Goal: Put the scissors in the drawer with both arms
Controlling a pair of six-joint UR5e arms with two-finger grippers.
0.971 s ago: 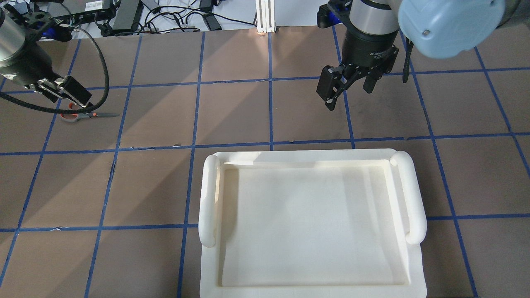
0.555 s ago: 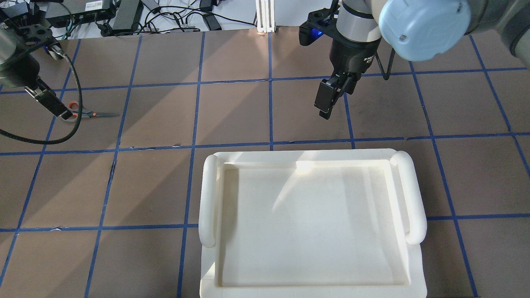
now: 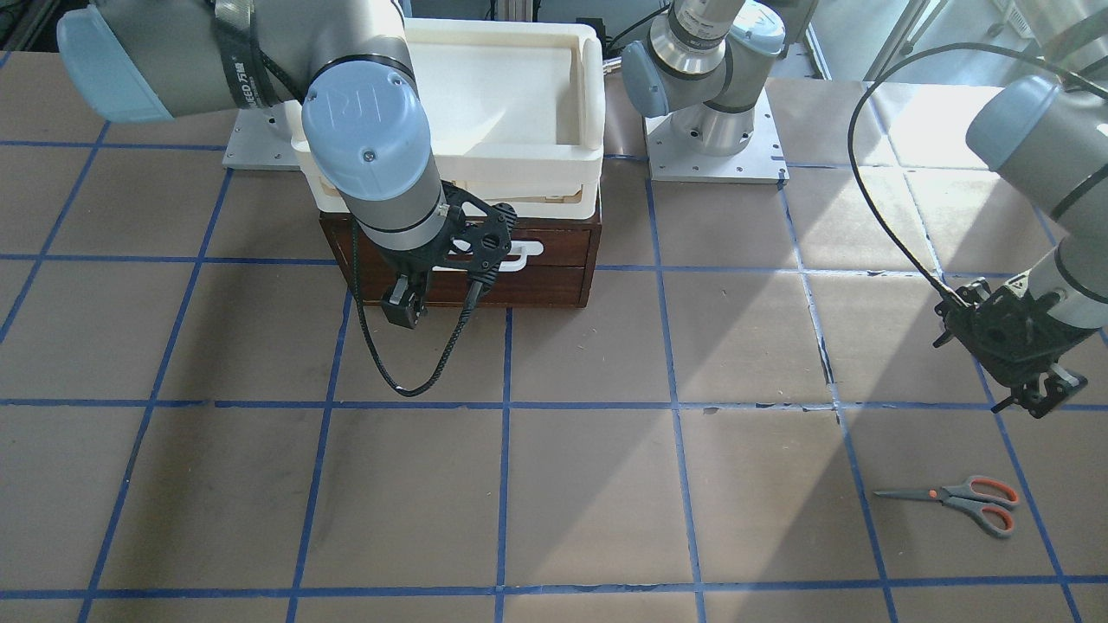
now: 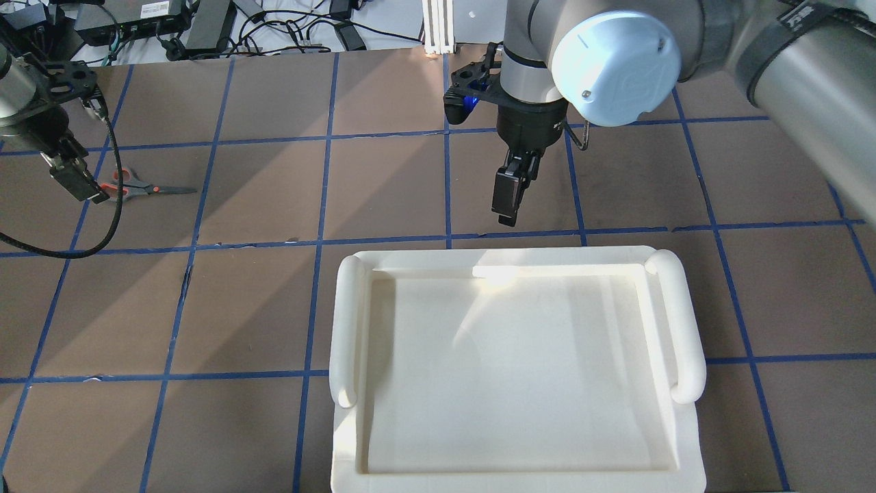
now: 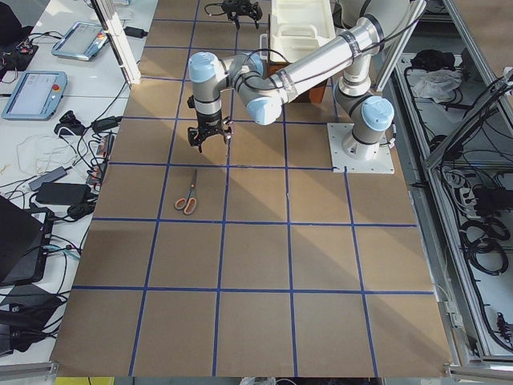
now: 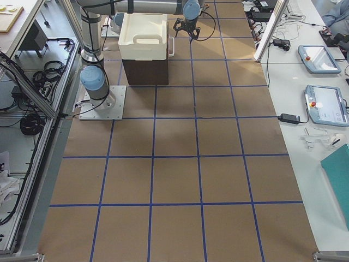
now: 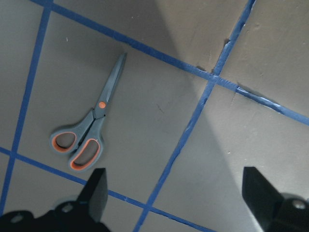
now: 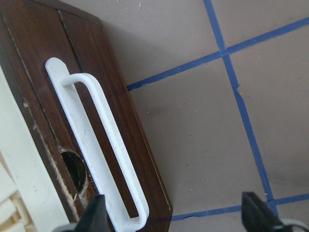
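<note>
The scissors (image 3: 961, 497) lie flat on the brown table at the robot's far left, and also show in the overhead view (image 4: 147, 187) and the left wrist view (image 7: 89, 133). My left gripper (image 4: 75, 183) hangs open and empty just beside their handles; it also shows in the front view (image 3: 1034, 396). The dark brown drawer (image 3: 537, 277) is closed, and its white bar handle (image 8: 101, 150) fills the right wrist view. My right gripper (image 4: 506, 200) hangs open and empty in front of the drawer face (image 3: 402, 307), apart from the handle.
A white plastic tray (image 4: 345, 329) sits on top of the drawer unit (image 3: 593, 86). Blue tape lines grid the table. Cables and power bricks (image 4: 205, 24) lie beyond the far edge. The left arm's black cable (image 4: 102, 233) loops near the scissors.
My right gripper has swung left and come closer to the drawer front, turning edge-on. My left gripper has shifted left off the scissors' handles. The scissors have not moved.
</note>
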